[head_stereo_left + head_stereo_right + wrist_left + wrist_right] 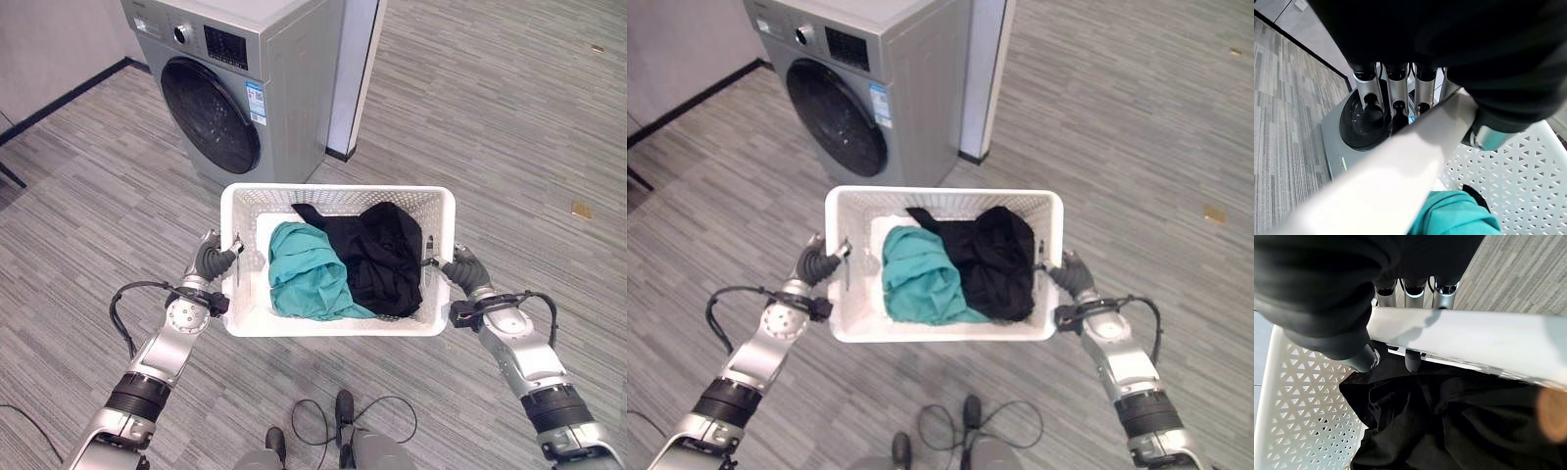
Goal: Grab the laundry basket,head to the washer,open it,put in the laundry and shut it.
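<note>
The basket [338, 323] hangs in the air between the two arms, near the washer [265, 78] but not yet at it, and everything rests on two rim grips: the left robot hand [211, 259] has its thumb [1367, 95] hooked over the left rim with the fingers under it, and the right robot hand [460, 269] is curled the same way round the right rim, thumb [1413, 293] over the top and fingers beneath. The likeliest trouble, as I judge it, is the basket tilting or slipping off one side if the arms drift apart or one grip loosens while walking, since nothing supports it from below; a tilt toward the robot could spill the clothes onto the floor [78, 196]. Carrying it too far forward could also knock its far wall against the washer's closed door [211, 116], and both hands are taken, so the basket must go down somewhere clear of the door's swing before opening. Inside, a teal garment [304, 274] lies crumpled on the left half and a black garment [377, 255] is heaped on the right, overlapping it and reaching the far wall; both sit below the rim
</note>
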Tool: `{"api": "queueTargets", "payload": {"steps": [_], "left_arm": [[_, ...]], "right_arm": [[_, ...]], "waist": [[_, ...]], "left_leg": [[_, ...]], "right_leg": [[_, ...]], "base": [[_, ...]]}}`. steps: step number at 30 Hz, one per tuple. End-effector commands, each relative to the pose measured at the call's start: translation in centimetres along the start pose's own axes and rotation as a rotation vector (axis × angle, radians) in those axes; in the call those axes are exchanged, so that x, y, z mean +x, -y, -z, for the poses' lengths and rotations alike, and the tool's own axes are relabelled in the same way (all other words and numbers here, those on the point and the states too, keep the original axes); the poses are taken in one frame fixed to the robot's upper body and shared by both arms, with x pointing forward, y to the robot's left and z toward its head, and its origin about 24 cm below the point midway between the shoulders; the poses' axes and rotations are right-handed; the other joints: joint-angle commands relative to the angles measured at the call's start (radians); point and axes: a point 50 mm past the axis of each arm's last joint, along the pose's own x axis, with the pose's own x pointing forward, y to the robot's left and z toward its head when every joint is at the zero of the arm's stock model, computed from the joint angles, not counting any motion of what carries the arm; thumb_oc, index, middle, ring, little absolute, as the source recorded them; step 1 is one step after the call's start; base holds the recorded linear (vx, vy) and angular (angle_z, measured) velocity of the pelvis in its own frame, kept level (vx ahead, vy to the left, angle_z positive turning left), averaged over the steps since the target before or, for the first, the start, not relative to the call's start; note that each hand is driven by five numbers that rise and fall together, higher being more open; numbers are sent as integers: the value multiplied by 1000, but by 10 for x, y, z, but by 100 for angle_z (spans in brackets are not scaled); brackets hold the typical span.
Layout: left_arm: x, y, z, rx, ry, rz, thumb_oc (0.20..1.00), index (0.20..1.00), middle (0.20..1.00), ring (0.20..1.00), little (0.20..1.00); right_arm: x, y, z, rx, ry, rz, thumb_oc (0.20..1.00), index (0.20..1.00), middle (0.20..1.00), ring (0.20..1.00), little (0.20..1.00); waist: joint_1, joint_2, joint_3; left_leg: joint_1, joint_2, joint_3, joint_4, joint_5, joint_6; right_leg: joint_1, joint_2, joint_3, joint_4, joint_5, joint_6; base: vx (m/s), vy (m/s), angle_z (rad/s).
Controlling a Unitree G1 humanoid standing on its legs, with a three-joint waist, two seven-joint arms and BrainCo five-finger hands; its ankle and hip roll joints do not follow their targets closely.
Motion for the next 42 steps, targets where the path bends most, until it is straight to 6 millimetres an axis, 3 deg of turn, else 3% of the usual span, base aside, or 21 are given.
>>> {"api": "queueTargets", "payload": {"steps": [1, 8, 10, 11, 12, 17, 21, 23, 24, 26, 27, 29, 31, 33, 35, 37, 38, 39, 40, 41, 42], "left_arm": [[15, -73, -18, 83, 110, -227, 200, 200, 200, 200, 200], [18, -66, -19, 91, 104, -196, 200, 200, 200, 200, 200], [18, -62, -21, 81, 108, -183, 200, 200, 200, 200, 200], [18, -62, -21, 80, 107, -183, 200, 200, 200, 200, 200], [18, -61, -20, 69, 103, -179, 200, 200, 200, 200, 200], [27, -56, -26, 46, 111, -183, 200, 200, 200, 200, 200], [32, -48, -29, 41, 109, -159, 200, 200, 200, 200, 200], [33, -43, -30, 38, 108, -140, 200, 200, 200, 200, 200], [35, -36, -33, 35, 112, -116, 200, 200, 200, 200, 200], [36, -26, -33, 13, 110, -96, 200, 200, 200, 200, 200], [36, -26, -33, 13, 111, -95, 200, 200, 200, 200, 200], [37, -24, -35, -4, 118, -83, 200, 200, 200, 200, 200], [38, -24, -41, -10, 136, -88, 200, 200, 200, 200, 200], [40, -23, -43, -5, 139, -87, 200, 200, 200, 200, 200], [45, -19, -52, -4, 165, -70, 200, 200, 200, 200, 200], [47, -24, -58, -4, 183, -81, 200, 200, 200, 200, 200], [47, -26, -60, -3, 192, -86, 200, 200, 200, 200, 200], [47, -27, -60, -5, 196, -87, 200, 200, 200, 200, 200], [48, -27, -60, -5, 196, -87, 200, 200, 200, 200, 200], [47, -30, -60, -1, 201, -90, 200, 200, 200, 200, 200], [45, -31, -59, -2, 200, -94, 200, 200, 200, 200, 200]], "right_arm": [[0, 47, -31, 28, 132, 189, 200, 200, 200, 200, 200], [-2, 45, -25, 42, 124, 201, 200, 200, 200, 200, 200], [-4, 48, -25, 49, 127, 205, 200, 200, 200, 200, 200], [-4, 48, -25, 48, 127, 205, 200, 200, 200, 200, 200], [-3, 50, -29, 58, 141, 205, 200, 200, 200, 200, 200], [-4, 59, -37, 63, 167, 223, 200, 200, 200, 200, 200], [-7, 61, -37, 61, 175, 232, 200, 200, 200, 200, 200], [-9, 62, -38, 64, 182, 233, 200, 200, 200, 200, 200], [-13, 65, -35, 61, 173, 243, 200, 200, 200, 200, 200], [-21, 71, -27, 65, 156, 269, 200, 200, 200, 200, 200], [-21, 72, -27, 65, 155, 270, 200, 200, 200, 200, 200], [-24, 70, -21, 86, 144, 281, 200, 200, 200, 200, 200], [-23, 64, -25, 92, 172, 275, 200, 200, 200, 200, 200], [-24, 65, -25, 89, 171, 286, 200, 200, 200, 200, 200], [-26, 67, -24, 77, 171, 297, 200, 200, 200, 200, 200], [-26, 65, -26, 78, 182, 300, 200, 200, 200, 200, 200], [-26, 63, -27, 78, 188, 295, 200, 200, 200, 200, 200], [-26, 62, -28, 80, 193, 289, 200, 200, 200, 200, 200], [-26, 62, -28, 80, 193, 290, 200, 200, 200, 200, 200], [-24, 59, -30, 87, 206, 275, 200, 200, 200, 200, 200], [-24, 57, -30, 92, 207, 266, 200, 200, 200, 200, 200]], "waist": [[0, -37, -77], [-7, -6, -46], [-22, 9, -44], [-22, 11, -44], [-34, 17, -49], [-73, 8, -47], [-89, 6, -57], [-92, 7, -74], [-110, 17, -105], [-145, 35, -134], [-147, 32, -135], [-167, 15, -130], [-139, 3, -102], [-141, 1, -102], [-148, -25, -92], [-136, -45, -89], [-133, -54, -92], [-128, -51, -103], [-128, -54, -105], [-117, -50, -110], [-108, -46, -113]], "left_leg": [[-67, 24, -40, 118, -128, 40], [-6, -7, -63, 103, -148, 88], [44, -13, -83, 71, -149, 91], [46, -10, -83, 68, -149, 90], [68, -20, -104, 50, -150, 92], [113, -60, -178, 48, -176, 88], [160, -73, -216, 40, -198, 82], [188, -76, -211, 49, -219, 73], [202, -64, -205, 97, -246, 48], [195, -7, -139, 229, -185, -35], [190, -10, -141, 233, -183, -35], [89, 85, -24, 497, -91, -70], [-15, 162, -3, 798, 17, -76], [-35, 195, -7, 834, 37, -78], [-75, 314, 38, 788, 30, -48], [-81, 339, 28, 649, 21, -44], [-93, 350, 21, 560, 66, -51], [-95, 382, -22, 370, 129, -79], [-94, 379, -20, 359, 139, -78], [-72, 389, -93, 194, 197, -90], [-77, 405, -145, 143, 226, -103]], "right_leg": [[25, -189, 43, 127, -175, 148], [-55, -164, 53, 379, -201, 131], [-96, -91, 51, 422, -248, 115], [-96, -89, 51, 423, -250, 114], [-138, -17, 73, 386, -256, 104], [-241, 114, 179, 282, -187, 107], [-250, 121, 85, 225, -152, 97], [-241, 94, -39, 243, -165, 82], [-176, 103, -77, 225, -210, 53], [-122, 111, -104, 222, -229, 26], [-122, 108, -105, 217, -224, 25], [-63, 89, -108, 207, -245, 2], [12, 128, -67, 187, -291, -57], [30, 133, -50, 185, -310, -64], [50, 99, -52, 196, -331, -63], [60, 75, -34, 208, -342, -43], [54, 67, -28, 208, -333, -48], [61, 62, -5, 221, -346, -42], [58, 59, -5, 219, -342, -43], [65, 65, 29, 240, -369, -42], [76, 70, 55, 253, -392, -41]], "base": [[-11, 124, -7], [58, 171, 1], [152, 94, -1], [175, 45, 33], [166, 37, 39], [185, 23, 17], [267, -17, 68], [362, -54, 58], [573, -116, 68], [451, -107, 75], [223, -73, 85], [214, -112, 80], [298, -193, 32], [207, -98, -66], [149, -21, -50], [116, 46, 0], [163, 129, -13], [105, 102, -24], [279, 204, -35], [240, 182, -50], [237, 184, -59]]}}
